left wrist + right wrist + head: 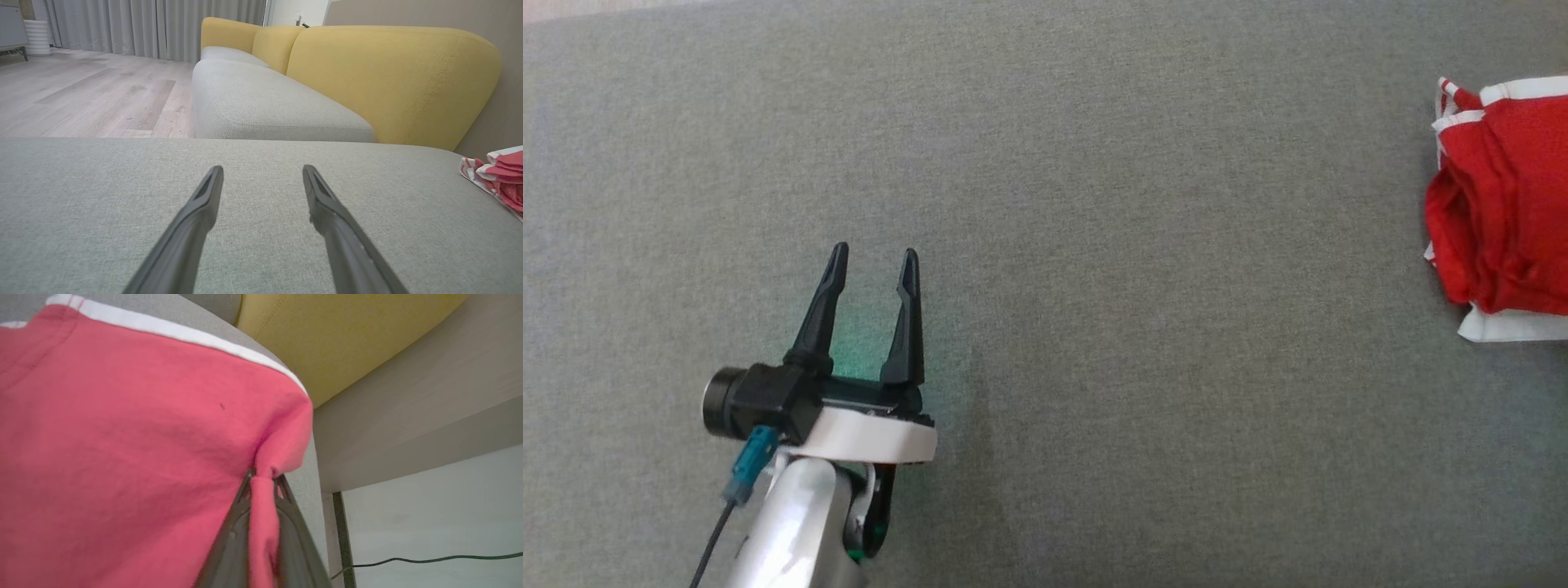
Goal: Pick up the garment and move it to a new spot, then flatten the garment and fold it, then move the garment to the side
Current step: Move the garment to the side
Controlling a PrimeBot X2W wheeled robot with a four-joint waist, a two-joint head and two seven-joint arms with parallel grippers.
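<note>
- Firstly, from the head view we count one left claw [875, 249], its two fingers spread wide and holding nothing, low over the grey sofa seat [1094, 245]. One red garment [1503, 204] with white trim lies bundled in layers at the far right edge, well apart from that claw.
- Next, along the left wrist we see the same two open fingers above bare seat, the garment off to the right, and yellow backrests [388, 81] beyond.
- Lastly, the right wrist shows one right claw [263, 479] pinched narrow on a fold of the garment; one dark cable [429, 559] runs below.
- We judge the step in hand to be the last one, moving the garment aside. Next we need a clean release that does not drag the fold open.
</note>
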